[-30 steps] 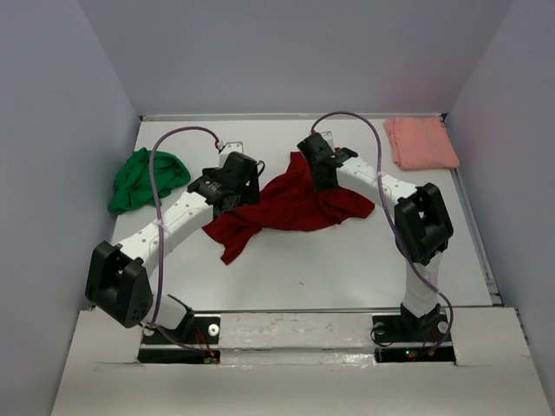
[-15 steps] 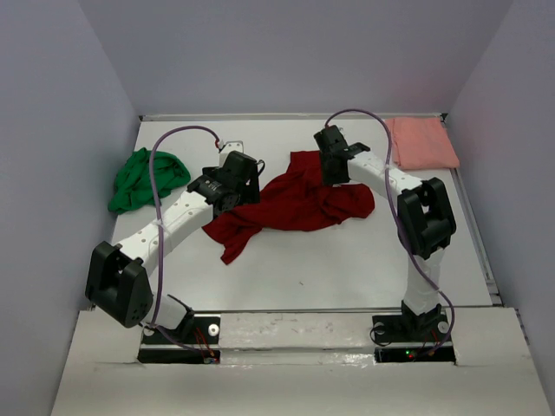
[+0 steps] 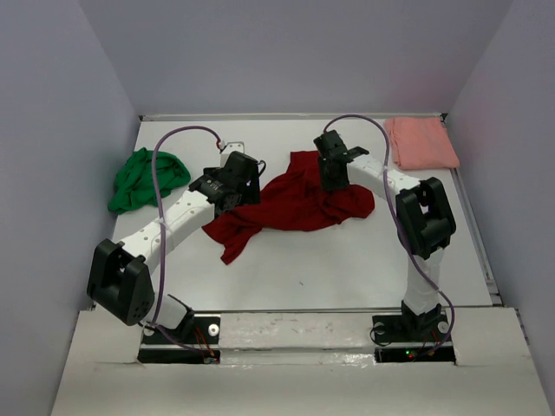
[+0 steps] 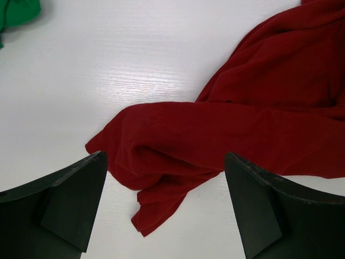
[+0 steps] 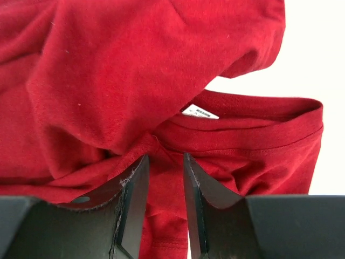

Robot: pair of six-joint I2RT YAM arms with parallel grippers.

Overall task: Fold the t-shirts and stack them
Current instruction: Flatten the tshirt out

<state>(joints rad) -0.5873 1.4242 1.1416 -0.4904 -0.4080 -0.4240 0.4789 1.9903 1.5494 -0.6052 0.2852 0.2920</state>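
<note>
I judge only the pink shirt (image 3: 421, 143) folded, far right; red shirt (image 3: 295, 204) and green shirt (image 3: 143, 179) lie crumpled. My left tool (image 4: 165, 172) gapes; right tool (image 5: 164, 162) narrow over red, grip unclear.

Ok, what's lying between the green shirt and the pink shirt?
The crumpled dark red shirt lies mid-table, between the green shirt on the left and the pink shirt at the far right. The top view shows it.

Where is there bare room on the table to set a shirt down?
Widest: table between dark red shirt and near edge. Narrower: far strip between green shirt and pink shirt. Crowded: the middle, around that red shirt.
</note>
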